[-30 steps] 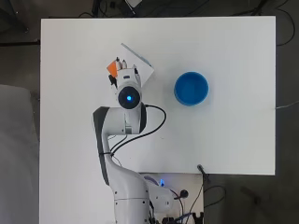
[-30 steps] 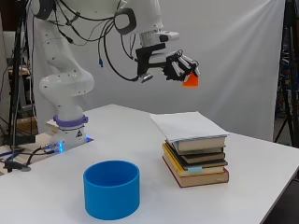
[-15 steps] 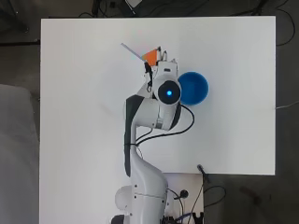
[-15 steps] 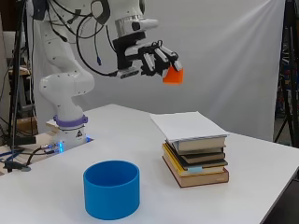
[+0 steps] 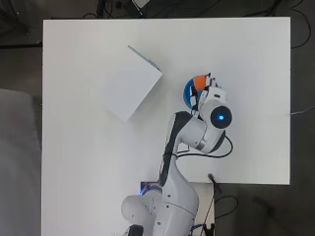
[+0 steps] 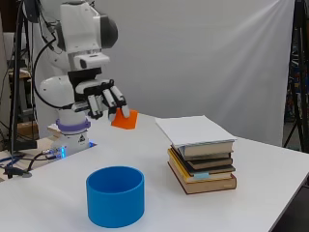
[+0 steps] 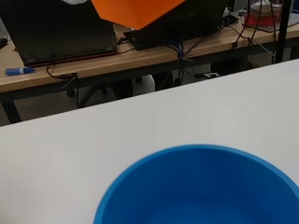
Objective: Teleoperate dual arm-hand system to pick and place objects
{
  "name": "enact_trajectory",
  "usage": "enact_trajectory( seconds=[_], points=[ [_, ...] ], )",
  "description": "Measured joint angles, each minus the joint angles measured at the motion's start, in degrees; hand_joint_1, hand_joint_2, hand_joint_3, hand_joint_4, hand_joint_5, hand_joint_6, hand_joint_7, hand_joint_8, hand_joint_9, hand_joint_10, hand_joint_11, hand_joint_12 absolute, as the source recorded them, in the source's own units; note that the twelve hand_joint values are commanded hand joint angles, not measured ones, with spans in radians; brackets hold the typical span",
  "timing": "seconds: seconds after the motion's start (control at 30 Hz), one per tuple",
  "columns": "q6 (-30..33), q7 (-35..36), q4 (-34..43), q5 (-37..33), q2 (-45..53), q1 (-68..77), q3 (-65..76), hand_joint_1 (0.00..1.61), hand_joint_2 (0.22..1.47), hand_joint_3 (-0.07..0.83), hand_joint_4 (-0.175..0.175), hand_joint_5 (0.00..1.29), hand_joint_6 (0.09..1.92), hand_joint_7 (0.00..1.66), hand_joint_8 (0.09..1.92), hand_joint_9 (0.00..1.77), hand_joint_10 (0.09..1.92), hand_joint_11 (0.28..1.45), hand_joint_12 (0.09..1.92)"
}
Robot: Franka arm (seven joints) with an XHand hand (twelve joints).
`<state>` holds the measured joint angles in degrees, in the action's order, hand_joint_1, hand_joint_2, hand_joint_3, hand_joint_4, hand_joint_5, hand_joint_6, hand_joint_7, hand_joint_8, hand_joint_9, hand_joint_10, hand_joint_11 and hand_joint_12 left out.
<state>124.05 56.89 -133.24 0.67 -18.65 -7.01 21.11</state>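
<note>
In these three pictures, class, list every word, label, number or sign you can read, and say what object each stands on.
No text can be read in any view.
Stack of books: spines face the side camera, but any print is too small to read.
Top white sheet: shows blank.
Blue bowl: no marking.
Orange block in the robot hand: no marking.

Orange block [image 6: 125, 119] in the black-and-white hand [image 6: 103, 102]; plain blue bowl [image 6: 115, 195]; white table [image 6: 270, 164]; white sheet [image 6: 193, 129] topping the books [image 6: 203, 166]
</note>
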Motion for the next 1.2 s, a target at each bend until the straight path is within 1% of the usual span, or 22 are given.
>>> enact_trajectory(
  seconds=[0.07, 0.17, 0.23, 0.37, 0.47, 0.53, 0.57, 0.6, 0.63, 0.67, 0.7, 0.73, 0.77, 0.87, 0.93, 1.07, 1.2],
  points=[
    [1.18, 1.55, -2.18, -0.3, -0.18, -0.38, 2.7, 0.97, 1.17, -0.001, 0.175, 0.86, 1.16, 1.49, 1.85, 1.68, 1.89, 1.3, 1.78],
    [3.36, 4.26, -2.86, -2.68, 2.21, -0.56, 6.04, 0.97, 1.17, -0.001, 0.175, 0.87, 1.16, 1.52, 1.88, 1.69, 1.91, 1.3, 1.77],
    [4.53, 6.52, -2.75, -5.04, 5.29, -0.66, 7.32, 0.97, 1.17, 0.0, 0.175, 0.87, 1.16, 1.57, 1.92, 1.71, 1.92, 1.31, 1.77],
    [7.23, 11.8, -4.22, -10.48, 10.03, -0.69, 8.17, 0.97, 1.17, 0.0, 0.175, 0.87, 1.16, 1.62, 1.92, 1.74, 1.92, 1.33, 1.77],
    [8.04, 14.2, -6.59, -12.66, 9.7, -0.69, 7.67, 0.97, 1.17, 0.0, 0.175, 0.87, 1.15, 1.63, 1.92, 1.76, 1.92, 1.34, 1.76],
    [8.17, 14.35, -7.94, -12.7, 8.8, -0.68, 6.72, 0.97, 1.17, 0.0, 0.175, 0.88, 1.14, 1.63, 1.92, 1.76, 1.92, 1.33, 1.76],
    [8.22, 13.77, -8.21, -12.64, 8.56, -0.67, 6.29, 0.82, 1.08, -0.012, 0.094, 0.58, 0.79, 1.33, 1.54, 1.51, 1.72, 1.1, 1.67],
    [8.25, 13.04, -8.41, -12.68, 8.26, -0.68, 5.94, 0.5, 0.89, -0.034, 0.082, 0.33, 0.45, 0.8, 0.92, 0.93, 1.23, 0.76, 1.2],
    [8.08, 12.14, -8.49, -12.58, 8.03, -0.71, 5.54, 0.27, 0.77, -0.036, 0.079, 0.17, 0.23, 0.43, 0.49, 0.5, 0.76, 0.56, 0.75],
    [7.36, 10.66, -8.25, -11.98, 8.02, -0.71, 4.88, 0.13, 0.72, -0.025, 0.073, 0.08, 0.11, 0.21, 0.24, 0.26, 0.43, 0.47, 0.43],
    [5.95, 8.17, -7.6, -10.68, 8.37, -0.71, 4.09, 0.06, 0.7, -0.015, 0.069, 0.04, 0.09, 0.1, 0.12, 0.13, 0.23, 0.43, 0.23],
    [4.49, 5.29, -6.84, -9.26, 8.84, -0.72, 3.44, 0.03, 0.69, -0.008, 0.067, 0.02, 0.09, 0.05, 0.09, 0.07, 0.13, 0.42, 0.12],
    [3.06, 1.91, -6.1, -7.8, 9.32, -0.73, 2.89, 0.01, 0.69, -0.004, 0.068, 0.01, 0.09, 0.02, 0.09, 0.04, 0.09, 0.41, 0.09],
    [0.02, -9.16, -4.04, -4.55, 10.67, -0.75, 1.64, 0.0, 0.69, 0.002, 0.071, 0.0, 0.09, 0.0, 0.09, 0.02, 0.09, 0.41, 0.09],
    [-1.42, -13.34, -2.84, -2.78, 11.37, -0.72, 0.9, 0.0, 0.7, 0.007, 0.071, 0.0, 0.09, 0.0, 0.09, 0.03, 0.09, 0.42, 0.09],
    [-2.39, -13.35, -1.67, 0.38, 10.73, -0.73, -0.11, 0.0, 0.72, 0.009, 0.07, 0.0, 0.09, 0.0, 0.09, 0.08, 0.09, 0.43, 0.09],
    [-2.18, -9.98, 0.04, 0.07, 10.43, -0.79, -0.37, 0.0, 0.74, 0.01, 0.072, 0.0, 0.09, 0.0, 0.09, 0.14, 0.09, 0.46, 0.09]
  ],
)
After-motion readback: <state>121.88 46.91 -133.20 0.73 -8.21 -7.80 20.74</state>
